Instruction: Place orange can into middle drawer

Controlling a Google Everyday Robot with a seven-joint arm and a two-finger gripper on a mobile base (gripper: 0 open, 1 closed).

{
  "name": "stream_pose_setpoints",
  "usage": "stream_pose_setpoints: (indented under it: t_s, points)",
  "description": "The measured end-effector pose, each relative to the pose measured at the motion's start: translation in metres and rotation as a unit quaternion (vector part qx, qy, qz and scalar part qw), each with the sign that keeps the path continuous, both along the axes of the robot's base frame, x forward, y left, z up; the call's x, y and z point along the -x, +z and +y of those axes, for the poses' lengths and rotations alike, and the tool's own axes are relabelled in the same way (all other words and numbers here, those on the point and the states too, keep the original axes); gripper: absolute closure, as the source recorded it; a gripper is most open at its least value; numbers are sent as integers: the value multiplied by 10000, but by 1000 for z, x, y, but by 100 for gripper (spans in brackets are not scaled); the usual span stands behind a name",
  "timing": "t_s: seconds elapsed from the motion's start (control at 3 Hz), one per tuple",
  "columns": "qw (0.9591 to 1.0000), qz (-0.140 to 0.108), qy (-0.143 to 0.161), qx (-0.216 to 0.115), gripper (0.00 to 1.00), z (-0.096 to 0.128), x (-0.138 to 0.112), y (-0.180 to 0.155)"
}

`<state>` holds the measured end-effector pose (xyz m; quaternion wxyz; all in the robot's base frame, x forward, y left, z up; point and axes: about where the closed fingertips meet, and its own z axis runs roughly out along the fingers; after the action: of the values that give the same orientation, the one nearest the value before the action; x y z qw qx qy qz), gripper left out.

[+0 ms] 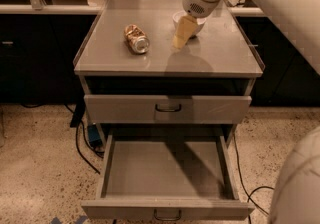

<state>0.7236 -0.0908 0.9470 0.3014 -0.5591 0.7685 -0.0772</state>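
Observation:
The orange can (136, 38) lies on its side on the cabinet top (215, 58), left of centre, its silver end facing the front. My gripper (182, 34) hangs over the cabinet top to the right of the can, apart from it and holding nothing. It is just in front of a white bowl (196, 24). The middle drawer (165, 168) is pulled fully out below, with nothing inside; its front (200, 210) carries a small loop handle.
The upper drawer (125, 109) is shut. My white arm (280, 3) crosses the upper right, and part of my body fills the lower right corner. Black cables (85, 153) lie on the speckled floor left and right of the cabinet. Dark counters stand behind.

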Motion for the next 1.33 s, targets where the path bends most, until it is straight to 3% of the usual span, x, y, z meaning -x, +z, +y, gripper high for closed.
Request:
stream_pose_setpoints:
  t_s: [0.33,0.67,1.0,1.33]
  points:
    - [9980,-157,525,-302,0,42,-54,-20]
    - [9980,-157,525,-302,0,42,-54,-20]
    - [9950,-160,827,-531,0,68,-64,-17]
    - [9849,-262,1384,-1011,0,131,-90,-15]
